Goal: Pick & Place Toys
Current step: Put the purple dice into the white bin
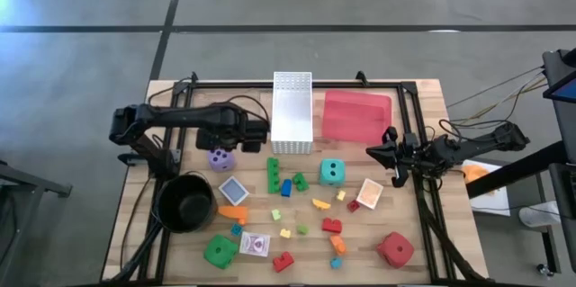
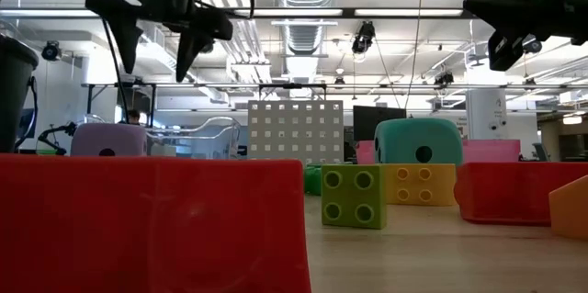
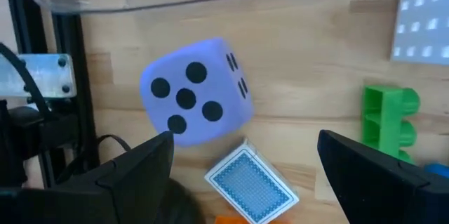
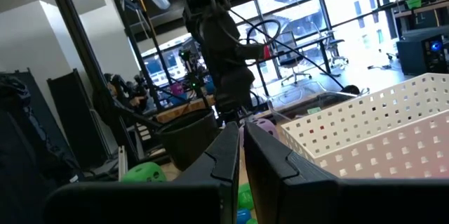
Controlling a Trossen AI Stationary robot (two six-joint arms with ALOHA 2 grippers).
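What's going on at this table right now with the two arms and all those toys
The left pincer is open and hovers above the purple die, holding nothing. The right pincer is shut and empty, waiting near the red tray. The other toys, like the teal die and red die, lie scattered on the table. In the high view the white basket looks empty.

Robotics lab (exposed ceiling ducts [image 2: 303, 31], rigs).
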